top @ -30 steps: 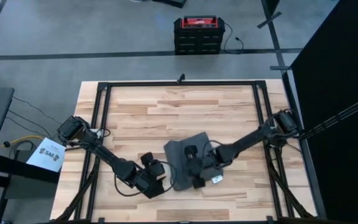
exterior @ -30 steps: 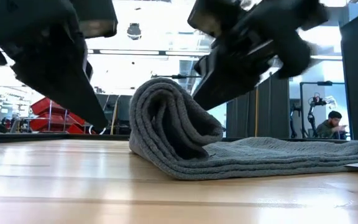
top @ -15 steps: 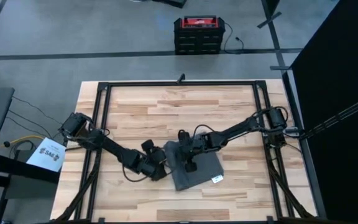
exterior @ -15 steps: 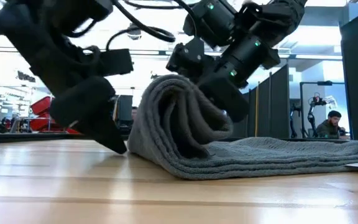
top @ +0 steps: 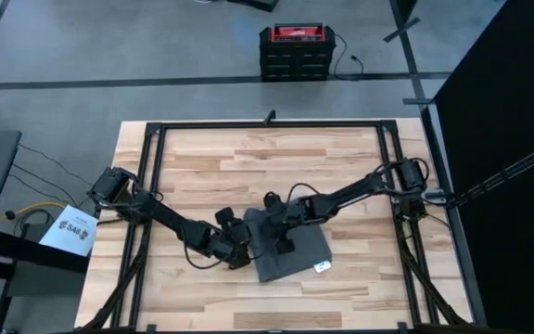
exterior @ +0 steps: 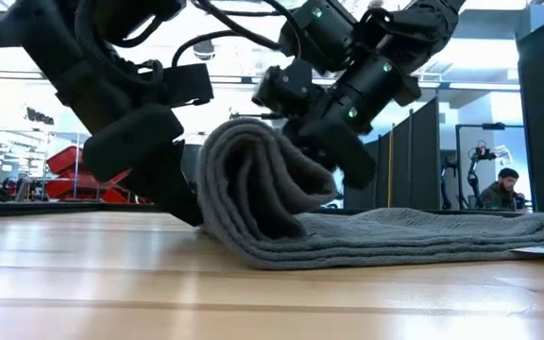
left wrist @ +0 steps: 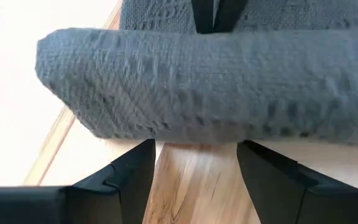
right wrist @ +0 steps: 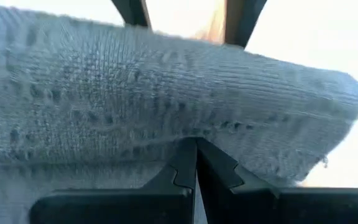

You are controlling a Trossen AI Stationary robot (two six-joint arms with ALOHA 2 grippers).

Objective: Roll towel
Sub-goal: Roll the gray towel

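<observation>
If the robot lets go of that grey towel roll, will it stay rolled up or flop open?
The dark grey knitted towel looks soft and floppy; its loose, slumped folds would probably sag open. The flat part lying on the wooden table should stay put. It seems unlikely to roll away.

The towel [exterior: 281, 203] was soft grey cloth with a coarse, ribbed knit (matt throughout). The table [top: 276, 158] was pale wood planks, smooth with a faint sheen.
</observation>
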